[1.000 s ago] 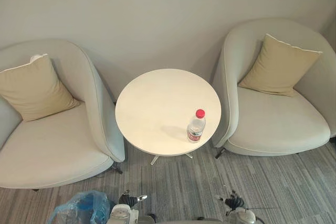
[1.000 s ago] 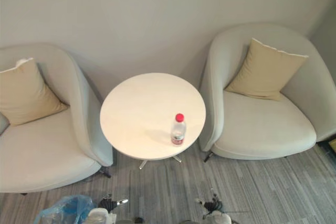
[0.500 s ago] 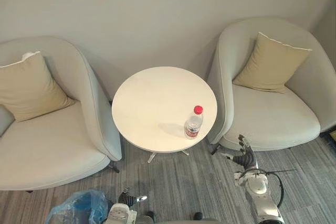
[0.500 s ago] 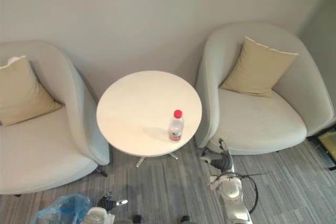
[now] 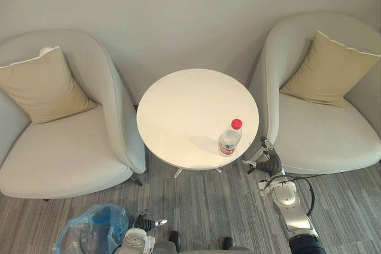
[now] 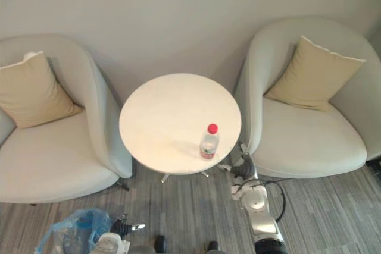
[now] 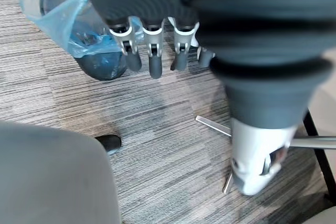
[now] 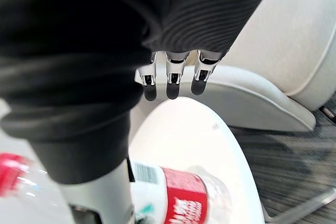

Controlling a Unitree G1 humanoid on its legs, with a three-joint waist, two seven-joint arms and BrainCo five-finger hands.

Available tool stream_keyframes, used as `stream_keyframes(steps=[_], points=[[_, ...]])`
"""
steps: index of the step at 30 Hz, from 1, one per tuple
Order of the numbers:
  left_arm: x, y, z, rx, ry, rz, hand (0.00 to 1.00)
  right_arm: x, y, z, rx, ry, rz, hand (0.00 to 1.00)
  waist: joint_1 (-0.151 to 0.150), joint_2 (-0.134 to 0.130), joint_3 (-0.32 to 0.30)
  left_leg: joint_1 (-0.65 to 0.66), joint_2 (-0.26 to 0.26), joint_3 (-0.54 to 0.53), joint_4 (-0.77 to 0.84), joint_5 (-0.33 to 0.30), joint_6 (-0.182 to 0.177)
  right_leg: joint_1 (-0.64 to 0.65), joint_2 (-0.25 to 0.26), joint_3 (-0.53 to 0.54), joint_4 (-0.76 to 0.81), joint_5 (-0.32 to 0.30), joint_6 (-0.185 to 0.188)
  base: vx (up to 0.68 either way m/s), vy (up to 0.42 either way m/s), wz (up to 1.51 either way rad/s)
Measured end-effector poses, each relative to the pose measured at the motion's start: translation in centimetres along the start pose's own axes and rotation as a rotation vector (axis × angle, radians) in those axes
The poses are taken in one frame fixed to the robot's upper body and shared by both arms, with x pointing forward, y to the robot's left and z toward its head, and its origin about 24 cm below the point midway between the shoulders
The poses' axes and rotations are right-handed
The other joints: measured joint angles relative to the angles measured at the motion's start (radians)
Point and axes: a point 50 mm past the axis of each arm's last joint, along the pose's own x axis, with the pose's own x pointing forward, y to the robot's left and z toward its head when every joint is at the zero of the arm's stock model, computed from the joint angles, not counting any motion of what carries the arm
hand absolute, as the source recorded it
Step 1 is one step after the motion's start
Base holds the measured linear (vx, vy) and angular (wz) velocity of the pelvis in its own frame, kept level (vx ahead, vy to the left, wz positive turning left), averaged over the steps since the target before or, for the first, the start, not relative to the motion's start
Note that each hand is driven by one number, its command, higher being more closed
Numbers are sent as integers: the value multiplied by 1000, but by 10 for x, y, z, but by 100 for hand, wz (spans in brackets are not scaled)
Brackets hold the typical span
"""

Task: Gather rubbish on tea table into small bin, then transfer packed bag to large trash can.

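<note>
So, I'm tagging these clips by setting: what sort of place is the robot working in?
Likely a lounge or waiting corner of an office or hotel: a pale left armchair and a matching right armchair flank a small round white tea table against a plain wall, on grey striped carpet.

I think I am looking into a lounge or a waiting room. Two soft, pale chairs stand by a plain wall (image 5: 178, 4): the left armchair (image 5: 65, 153) with a tan cushion (image 5: 44, 84), and the right armchair (image 5: 324, 141) with a second cushion (image 5: 330, 69). A small round counter (image 5: 184, 108) sits between them (a tea table, really). The floor is grey striped carpet (image 5: 202, 206), and a little bin (image 7: 102, 66) with a blue bag (image 5: 98, 224) stands on it.
</note>
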Motion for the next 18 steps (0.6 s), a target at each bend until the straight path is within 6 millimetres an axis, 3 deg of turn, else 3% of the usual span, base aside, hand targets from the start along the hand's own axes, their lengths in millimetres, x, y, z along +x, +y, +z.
stream_keyframes(steps=[8, 18], points=[[1, 0, 11, -21, -44, 4, 0, 15, 1, 12, 54, -17, -25, 0, 20, 15, 42, -36, -3, -27, -3, 10, -1, -15, 0, -28, -1, 1, -1, 2, -7, 12], [3, 2, 24, -30, -92, 10, 0, 33, 8, 43, 88, -110, -26, 0, 38, 27, 92, -83, -7, -55, 4, 12, 0, -46, -1, -49, 2, 3, -5, -5, 3, 8]])
